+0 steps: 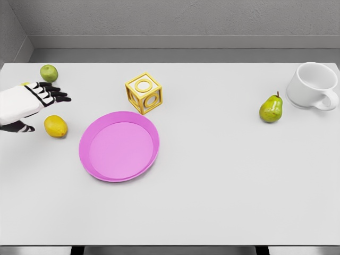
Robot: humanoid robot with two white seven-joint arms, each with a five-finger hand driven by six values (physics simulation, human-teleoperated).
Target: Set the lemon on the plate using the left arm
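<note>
Nearest the robot lies bare white table (212, 202), with nothing on its front strip. Next comes the pink plate (119, 146), left of centre and holding nothing. Just to its left, apart from the rim, the yellow lemon (55, 126) rests on the table. The left hand (32, 101) comes in from the left edge and hangs just above and slightly behind the lemon, fingers (53, 93) extended and spread, holding nothing; the thumb sits lower, close to the fruit. No right hand is in view.

Further back stand a yellow hollow cube (144, 93) and, far right, a pear (271, 109) beside a white mug (313, 86). A green lime (49, 73) sits at the back left, just behind the fingers.

The risk, as I judge it: the lemon is round and loose, so a finger landing off-centre could roll it away towards the table edge or the plate. A reach too far back could close near the lime instead.
</note>
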